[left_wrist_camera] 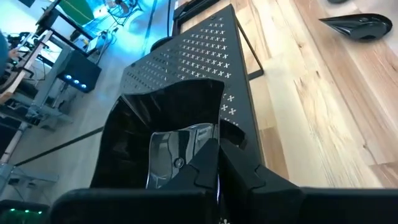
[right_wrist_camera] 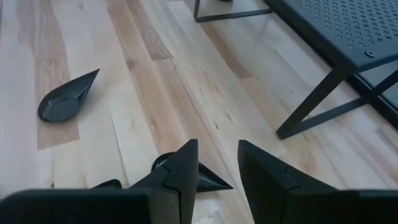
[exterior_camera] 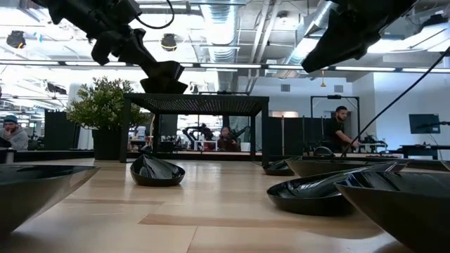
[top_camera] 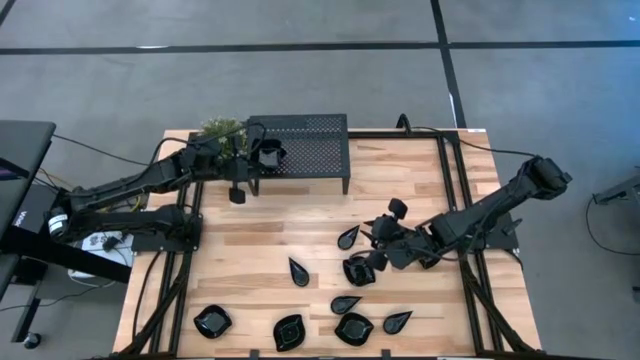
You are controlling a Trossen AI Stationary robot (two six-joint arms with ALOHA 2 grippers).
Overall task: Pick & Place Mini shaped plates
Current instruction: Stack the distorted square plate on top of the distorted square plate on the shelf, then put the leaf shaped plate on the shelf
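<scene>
Plates lie scattered over the bench's (top_camera: 260, 230) near and right part. One teardrop plate (top_camera: 299, 271) sits mid-bench, long axis running far-left to near-right, tip toward the far-left. Left tool (top_camera: 268, 155) hangs over the perforated stand (top_camera: 318, 145) at the far edge, clamped on a square plate (left_wrist_camera: 163, 146) held tilted; only the left wrist view shows that grip. Right tool (right_wrist_camera: 214, 163) hovers low at right-centre, fingers (right_wrist_camera: 177, 171) parted, a pointed plate (right_wrist_camera: 208, 177) beneath them. Low view alone shows people beyond.
</scene>
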